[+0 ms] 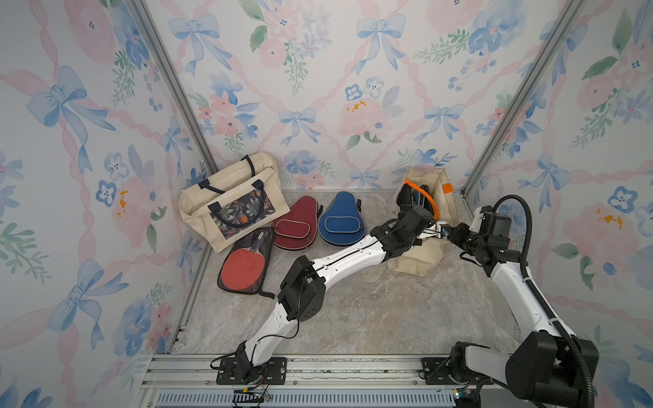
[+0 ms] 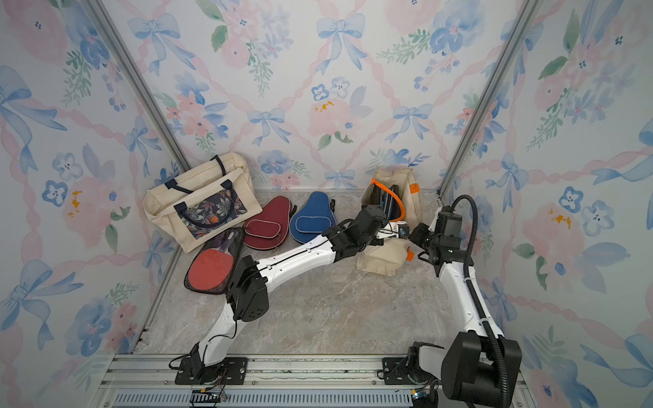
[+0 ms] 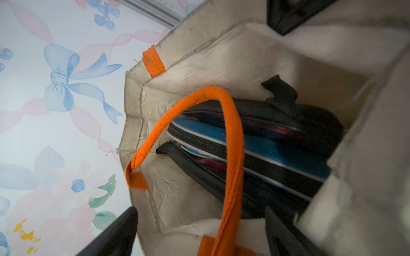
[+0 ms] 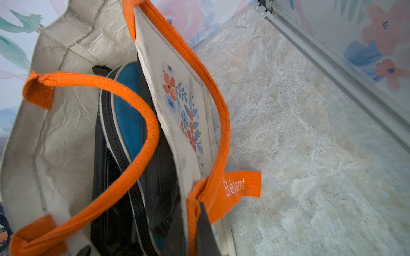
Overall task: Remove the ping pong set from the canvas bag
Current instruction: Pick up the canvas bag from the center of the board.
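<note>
The canvas bag (image 1: 443,192) with orange handles (image 3: 230,141) stands at the back right, its mouth held apart. Inside it stand a teal zippered case (image 3: 261,145) and black mesh pouches (image 3: 310,119) of the ping pong set. My left gripper (image 3: 199,230) is open at the mouth. One finger (image 3: 117,232) is outside the bag's wall and one finger (image 3: 279,232) is inside by the cases. My right gripper (image 4: 192,230) is shut on the bag's rim at an orange strap. A maroon case (image 1: 295,224), a blue case (image 1: 341,220) and a mesh pouch with a red paddle (image 1: 247,263) lie on the table.
A second cream bag (image 1: 229,201) with navy handles and a floral pocket stands in the back left corner. Flowered walls close in the marble-look table (image 1: 371,311) on three sides. The arm bases sit on a metal rail (image 1: 353,367) along the front edge.
</note>
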You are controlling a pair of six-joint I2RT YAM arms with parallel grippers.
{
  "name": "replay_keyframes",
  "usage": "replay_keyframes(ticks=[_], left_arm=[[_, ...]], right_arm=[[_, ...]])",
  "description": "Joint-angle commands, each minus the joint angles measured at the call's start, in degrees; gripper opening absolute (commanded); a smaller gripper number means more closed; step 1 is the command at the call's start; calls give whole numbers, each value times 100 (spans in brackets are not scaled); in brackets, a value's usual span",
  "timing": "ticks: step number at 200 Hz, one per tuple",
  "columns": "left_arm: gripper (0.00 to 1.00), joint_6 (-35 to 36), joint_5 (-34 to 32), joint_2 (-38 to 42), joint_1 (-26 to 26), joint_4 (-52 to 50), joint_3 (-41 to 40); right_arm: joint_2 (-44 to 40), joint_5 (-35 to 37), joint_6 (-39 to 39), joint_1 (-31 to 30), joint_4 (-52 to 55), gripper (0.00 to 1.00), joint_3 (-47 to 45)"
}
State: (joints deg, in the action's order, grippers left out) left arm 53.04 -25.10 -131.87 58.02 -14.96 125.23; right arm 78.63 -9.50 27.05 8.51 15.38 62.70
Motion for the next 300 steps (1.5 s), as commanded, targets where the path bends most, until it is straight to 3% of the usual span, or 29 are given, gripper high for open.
replay_keyframes(ticks=[1, 57, 86, 113, 157, 265, 300], left_arm=[[86, 298, -289, -539, -82, -327, 387], [69, -225, -684, -1170, -163, 43, 1582], [58, -1087, -782, -1152, -265, 412, 2003], [58, -1690, -935, -953, -317, 575, 2001], [69, -2790, -1686, -699, -464, 642, 1879], [85, -5593, -1648, 1732, -1285, 1082, -1141], [87, -5693, -1224, 2060, -1347, 1303, -1545]], right_arm=[[-89, -88, 46, 10, -138, 0, -60], [-155, -103, 59, -14, -236, 0, -105], [-194, -80, 88, -23, -285, 0, -149], [-216, -79, 99, -26, -313, 0, -203], [-252, -70, 105, -38, -344, 0, -267], [-224, -105, 168, -119, -455, 0, -296], [-190, -103, 166, -200, -461, 0, -245]])
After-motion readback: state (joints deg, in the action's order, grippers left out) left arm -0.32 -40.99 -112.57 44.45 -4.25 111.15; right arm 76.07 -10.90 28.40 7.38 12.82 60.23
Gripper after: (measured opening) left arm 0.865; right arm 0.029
